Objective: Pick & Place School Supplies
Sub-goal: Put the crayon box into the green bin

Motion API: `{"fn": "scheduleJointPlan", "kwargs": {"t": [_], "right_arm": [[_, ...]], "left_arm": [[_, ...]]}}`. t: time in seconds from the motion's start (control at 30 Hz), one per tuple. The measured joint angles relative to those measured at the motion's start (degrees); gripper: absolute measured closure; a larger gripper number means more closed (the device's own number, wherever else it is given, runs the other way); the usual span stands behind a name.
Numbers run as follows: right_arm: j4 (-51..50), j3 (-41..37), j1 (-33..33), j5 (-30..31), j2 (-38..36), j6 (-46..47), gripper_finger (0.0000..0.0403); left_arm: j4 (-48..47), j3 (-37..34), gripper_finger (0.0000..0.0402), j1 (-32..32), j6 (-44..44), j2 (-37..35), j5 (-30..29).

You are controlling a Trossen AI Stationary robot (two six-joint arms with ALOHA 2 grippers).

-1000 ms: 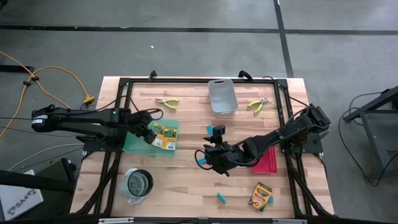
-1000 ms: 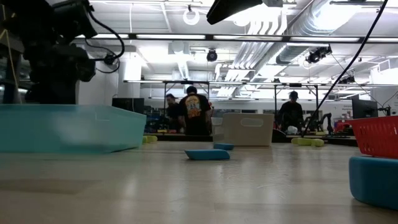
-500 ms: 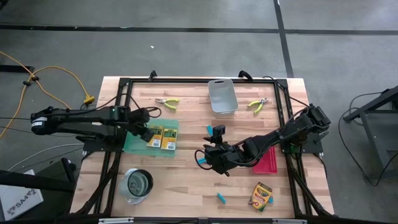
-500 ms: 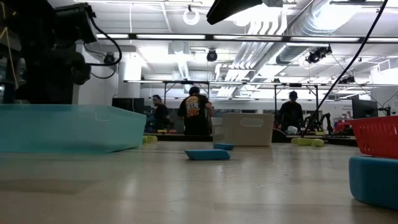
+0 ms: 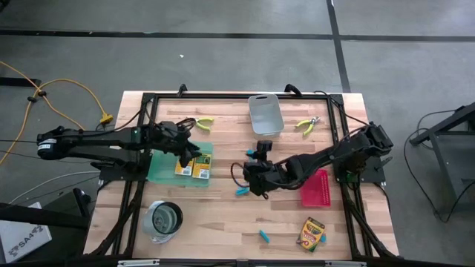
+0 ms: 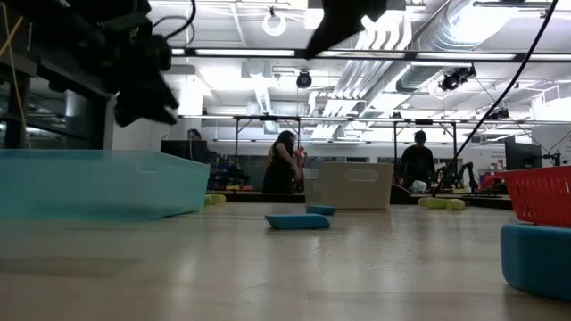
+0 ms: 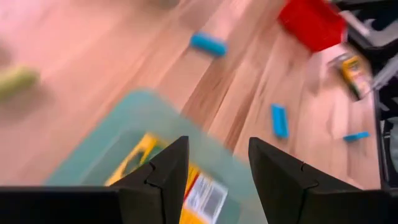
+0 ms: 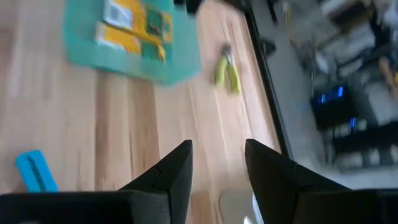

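Observation:
Two yellow-and-green crayon boxes [image 5: 192, 165] lie flat in the green tray [image 5: 159, 172]. My left gripper [image 5: 190, 150] hovers open over the tray's far right part, with nothing between its fingers [image 7: 163, 171]. My right gripper [image 5: 249, 180] stands open and empty at mid-table. A light-blue block [image 5: 241, 191] lies on the wood just near of it, and another [image 5: 249, 153] lies just beyond it. A third block [image 5: 263, 236] and a third crayon box [image 5: 312, 232] lie near the front right. Two yellow-green-handled pliers [image 5: 199, 122] [image 5: 306, 126] lie at the far side.
A grey bin [image 5: 265, 115] stands at the far middle. A red tray [image 5: 317, 189] sits under my right arm. A round metal cup [image 5: 165, 220] stands at the front left. Bare wood shows between the green tray and my right gripper. People stand in the room beyond the table.
My left gripper has risen off the crayon boxes, tipped upward and rolled, shifting toward the tray's far right; the boxes stay flat in the tray. My right gripper has moved a little toward the far and left edges.

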Motion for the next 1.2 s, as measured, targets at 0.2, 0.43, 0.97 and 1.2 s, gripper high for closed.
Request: {"fn": "scheduleJointPlan", "kwargs": {"t": [0.2,0.43,0.97,1.2], "right_arm": [[-7.82,0.00,-3.40,0.03,0.00,7.66,0.0262],[-11.23,0.00,-5.56,-0.24,0.00,8.45,0.0262],[-38.91,0.00,-11.86,-9.12,0.00,39.05,0.0262],[-51.32,0.00,-11.07,-19.80,-0.87,49.40,0.0262]], "left_arm": [[10.80,0.00,0.0238,-0.51,9.26,0.00,-1.22],[19.36,0.00,0.0238,-3.71,16.33,0.00,-1.15],[18.93,0.00,0.0238,-6.56,23.06,0.00,-1.19],[18.91,0.00,0.0238,-4.43,25.88,0.22,-1.28]]}}
